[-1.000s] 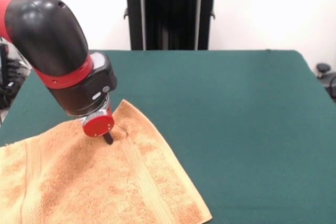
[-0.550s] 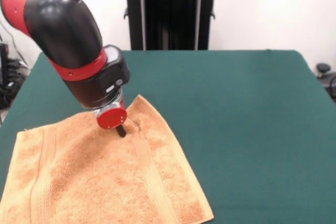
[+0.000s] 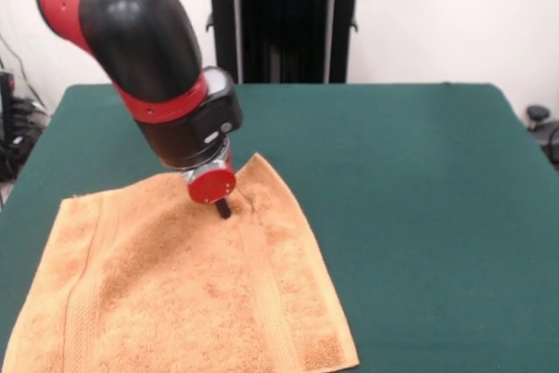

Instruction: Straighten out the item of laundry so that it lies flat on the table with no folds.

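The item of laundry, an orange-tan towel [image 3: 175, 294], lies spread on the green table [image 3: 419, 181] at the near left. Its near edge runs out of the picture. One woven band [image 3: 262, 290] runs near its right edge, another [image 3: 83, 303] near its left edge. My gripper [image 3: 224, 210] comes down from the upper left onto the towel just inside its far right corner. Its dark tip shows as a single closed point pinching the cloth, which puckers around it. The rest of the towel looks mostly flat, with slight ripples.
The right half and far side of the table show bare green felt. A black stand [image 3: 284, 15] rises behind the table's far edge. A dark object [image 3: 537, 115] sits off the right edge, and cables [image 3: 13, 141] hang off the left edge.
The gripper has moved right and slightly away from the camera, dragging the towel with it. The towel's left edge has come into the picture and the cloth lies more spread.
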Motion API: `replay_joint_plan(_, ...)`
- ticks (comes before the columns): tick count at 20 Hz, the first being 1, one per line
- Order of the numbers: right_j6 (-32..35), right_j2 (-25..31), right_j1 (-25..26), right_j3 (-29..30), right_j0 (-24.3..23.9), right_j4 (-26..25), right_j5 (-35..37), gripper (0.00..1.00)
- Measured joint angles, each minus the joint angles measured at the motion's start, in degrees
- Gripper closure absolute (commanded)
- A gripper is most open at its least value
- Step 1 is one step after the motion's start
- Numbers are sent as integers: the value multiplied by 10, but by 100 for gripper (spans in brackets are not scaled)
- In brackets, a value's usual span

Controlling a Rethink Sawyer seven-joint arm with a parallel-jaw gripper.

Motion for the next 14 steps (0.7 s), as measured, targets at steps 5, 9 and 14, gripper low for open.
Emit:
replay_joint_plan(5,0,1,-9,26,13,8,-8,100)
replay_joint_plan(9,0,2,-17,44,25,17,-12,100)
replay_joint_plan(14,0,2,-18,51,40,23,-12,100)
